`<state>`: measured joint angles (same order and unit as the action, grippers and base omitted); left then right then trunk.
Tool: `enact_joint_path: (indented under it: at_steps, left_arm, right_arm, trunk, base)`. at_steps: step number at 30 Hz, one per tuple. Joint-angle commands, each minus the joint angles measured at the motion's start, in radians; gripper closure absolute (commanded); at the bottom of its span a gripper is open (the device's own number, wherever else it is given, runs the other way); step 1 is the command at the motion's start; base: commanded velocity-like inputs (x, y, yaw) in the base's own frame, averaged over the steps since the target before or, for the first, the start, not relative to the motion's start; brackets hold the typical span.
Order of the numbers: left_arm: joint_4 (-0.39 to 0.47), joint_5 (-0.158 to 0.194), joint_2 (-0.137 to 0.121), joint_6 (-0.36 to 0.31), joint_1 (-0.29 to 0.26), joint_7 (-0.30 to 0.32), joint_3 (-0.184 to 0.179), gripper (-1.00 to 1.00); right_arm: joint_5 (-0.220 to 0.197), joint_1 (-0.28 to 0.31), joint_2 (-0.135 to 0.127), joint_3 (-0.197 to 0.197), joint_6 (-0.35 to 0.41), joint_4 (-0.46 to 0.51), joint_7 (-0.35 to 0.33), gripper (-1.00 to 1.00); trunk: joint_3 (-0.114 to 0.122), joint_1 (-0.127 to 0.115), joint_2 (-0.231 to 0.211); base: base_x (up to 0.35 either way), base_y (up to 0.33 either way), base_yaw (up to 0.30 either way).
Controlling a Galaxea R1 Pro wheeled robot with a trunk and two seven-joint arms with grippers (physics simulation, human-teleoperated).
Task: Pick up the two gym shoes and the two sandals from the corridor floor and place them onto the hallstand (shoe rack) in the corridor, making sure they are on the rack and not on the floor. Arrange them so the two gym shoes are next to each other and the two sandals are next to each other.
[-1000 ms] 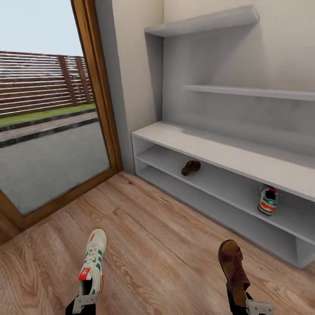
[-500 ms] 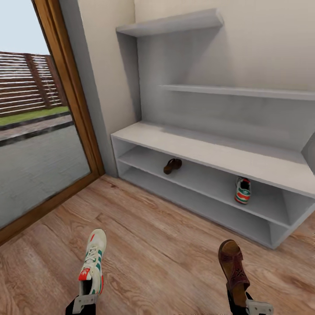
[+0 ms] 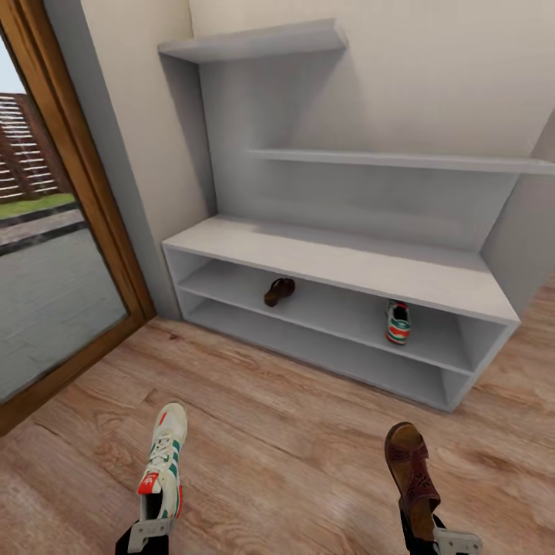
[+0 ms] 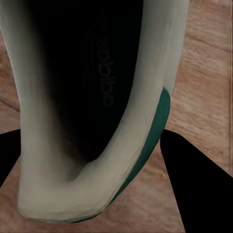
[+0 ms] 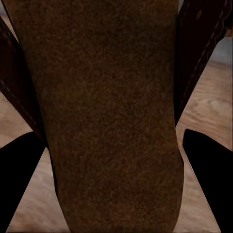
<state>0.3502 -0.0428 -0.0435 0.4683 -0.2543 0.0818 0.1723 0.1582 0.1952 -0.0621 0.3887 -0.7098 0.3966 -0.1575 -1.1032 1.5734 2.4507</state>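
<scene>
Two shoes on the hallstand (image 3: 339, 266); two in grippers.

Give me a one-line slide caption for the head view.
Facing the hallstand, left gripper holds a gym shoe, right gripper a sandal.

Left claw (image 3: 151, 518): pale grey bracket plate with small dark screw holes, mounted on a black body. Right claw (image 3: 428, 524): matching pale grey plate over black housing. In the wrist views, the fingers (image 4: 199, 184) appear as flat, matte black wedges without markings.
</scene>
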Motion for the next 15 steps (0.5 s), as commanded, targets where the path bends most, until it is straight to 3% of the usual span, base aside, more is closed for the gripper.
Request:
enact_joint_path:
  at_steps: [1, 15]
  left_arm:
    - [0.000, -0.004, 0.001, 0.003, 0.000, 0.010, 0.009, 1.00]
    - [0.000, -0.005, 0.001, 0.003, 0.000, 0.010, 0.009, 1.00]
  right_arm:
    - [0.009, 0.001, 0.001, 0.009, -0.004, -0.001, -0.005, 1.00]
    - [0.009, 0.001, 0.001, 0.009, -0.004, -0.001, -0.005, 1.00]
  trunk:
    - [-0.001, 0.000, 0.000]
    - [-0.001, 0.000, 0.000]
  base:
    - [0.000, 0.040, -0.284]
    - [0.000, 0.007, -0.284]
